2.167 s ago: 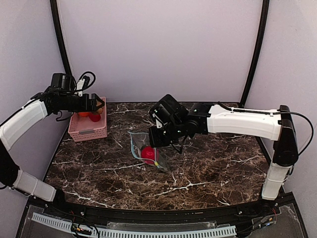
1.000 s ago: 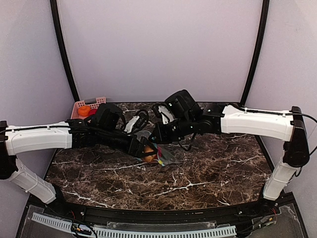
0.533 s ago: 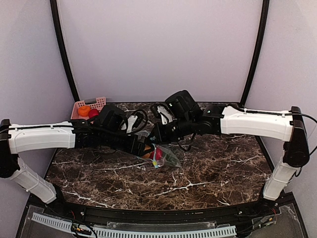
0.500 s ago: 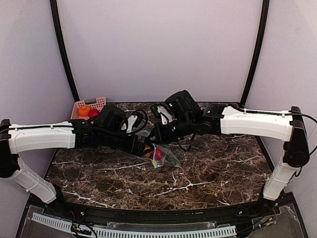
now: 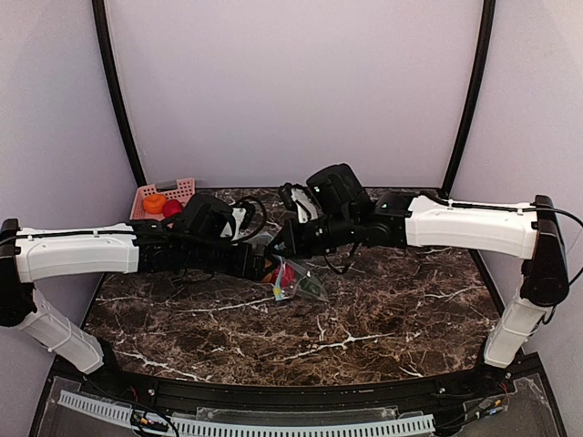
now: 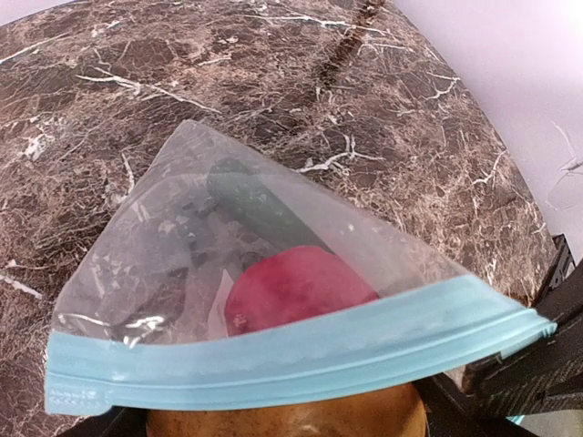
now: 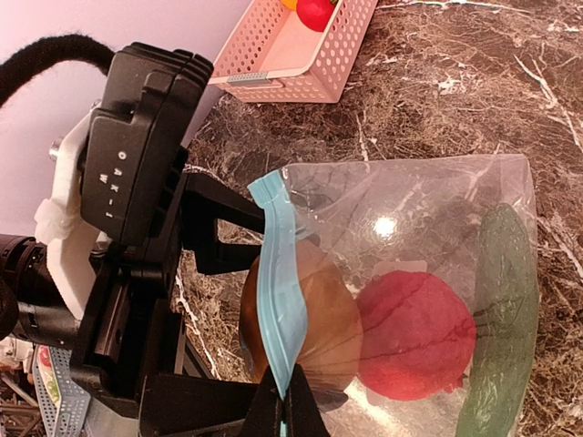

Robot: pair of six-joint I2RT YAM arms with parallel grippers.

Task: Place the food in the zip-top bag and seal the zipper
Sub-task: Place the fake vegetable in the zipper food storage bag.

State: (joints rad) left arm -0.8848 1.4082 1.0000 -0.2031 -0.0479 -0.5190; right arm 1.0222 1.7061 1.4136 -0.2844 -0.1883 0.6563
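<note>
The clear zip-top bag lies at mid-table, its mouth lifted. My right gripper is shut on its teal-blue zipper strip and holds that edge up. My left gripper is shut on the brownish-orange fruit, which sits at the bag's mouth, partly under the strip; it also shows in the left wrist view. The red fruit lies inside the bag beside a long green piece. The strip crosses the left wrist view.
A pink slotted basket stands at the back left with an orange and a red item in it; it also shows in the right wrist view. Both arms meet over the marble table's middle.
The left arm swung from the pink basket to the bag carrying the brownish-orange fruit. In the last half second the fruit has gone further into the bag's mouth. The right gripper keeps holding the strip.
</note>
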